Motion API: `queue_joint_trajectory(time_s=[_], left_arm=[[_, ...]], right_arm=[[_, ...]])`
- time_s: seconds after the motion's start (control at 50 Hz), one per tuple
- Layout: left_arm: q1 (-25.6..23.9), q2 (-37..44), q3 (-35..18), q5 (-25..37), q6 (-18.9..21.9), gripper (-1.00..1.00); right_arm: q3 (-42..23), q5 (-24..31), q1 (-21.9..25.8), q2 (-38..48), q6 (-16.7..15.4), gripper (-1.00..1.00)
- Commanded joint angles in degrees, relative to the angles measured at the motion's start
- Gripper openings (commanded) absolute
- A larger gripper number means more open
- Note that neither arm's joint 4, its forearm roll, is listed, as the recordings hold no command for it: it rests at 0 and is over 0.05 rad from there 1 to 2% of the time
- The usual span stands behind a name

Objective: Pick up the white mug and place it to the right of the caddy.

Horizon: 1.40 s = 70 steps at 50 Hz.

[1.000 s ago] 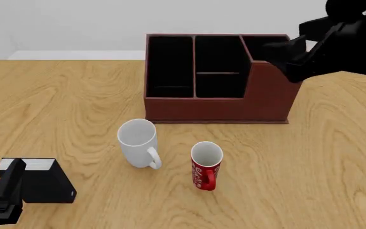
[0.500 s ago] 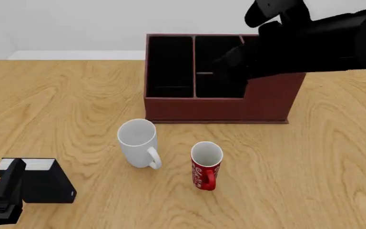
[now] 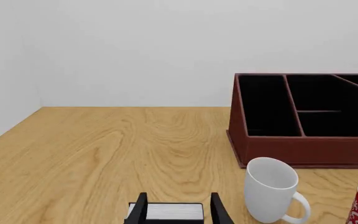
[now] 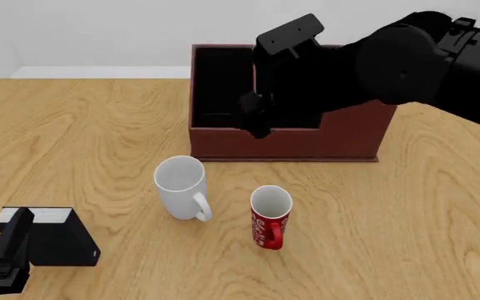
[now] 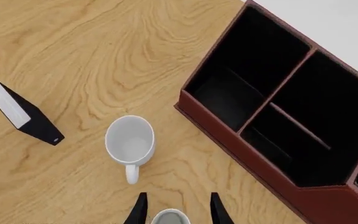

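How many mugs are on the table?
2. The white mug stands in front of the caddy, near its left end. The red mug stands just right of the white one, a bit nearer the camera. The right arm hides part of the caddy, so another could be hidden.

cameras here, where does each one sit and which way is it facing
Front view: fixed above the arms' side, looking forward and down at the table; the right arm reaches over the caddy, left gripper near.
Left wrist view: low behind the left gripper, facing the black box and white mug.
Right wrist view: high, looking down past the right gripper.
All three share the white mug, red mug and caddy.
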Motion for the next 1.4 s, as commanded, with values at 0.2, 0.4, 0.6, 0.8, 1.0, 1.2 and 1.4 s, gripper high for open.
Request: queue_joint_trajectory(time_s=[0.2, 0.4, 0.6, 0.8, 1.0, 1.2, 1.4], left_arm=[[0.0, 0.0, 0.0, 0.0, 0.0, 1.0], [0.0, 0.0, 0.0, 0.0, 0.0, 1.0], [0.0, 0.0, 0.0, 0.0, 0.0, 1.0], [0.0, 0.0, 0.0, 0.0, 0.0, 1.0], [0.0, 0.0, 0.0, 0.0, 0.0, 1.0], [0.0, 0.0, 0.0, 0.0, 0.0, 1.0], [0.0, 0.0, 0.0, 0.0, 0.0, 1.0]], right_arm=[[-1.8, 0.0, 3.4, 7.1, 2.8, 1.0], [-1.7, -0.7, 5.7, 10.3, 4.5, 1.0], [-2.2, -1.2, 7.1, 12.3, 6.2, 1.0], [-3.0, -0.5, 7.6, 14.1, 6.0, 1.0], [-3.3, 0.2, 8.0, 15.5, 5.6, 1.0], [-3.0, -0.3, 8.8, 16.7, 6.4, 1.0], [-3.5, -0.4, 9.8, 18.2, 7.4, 1.0]])
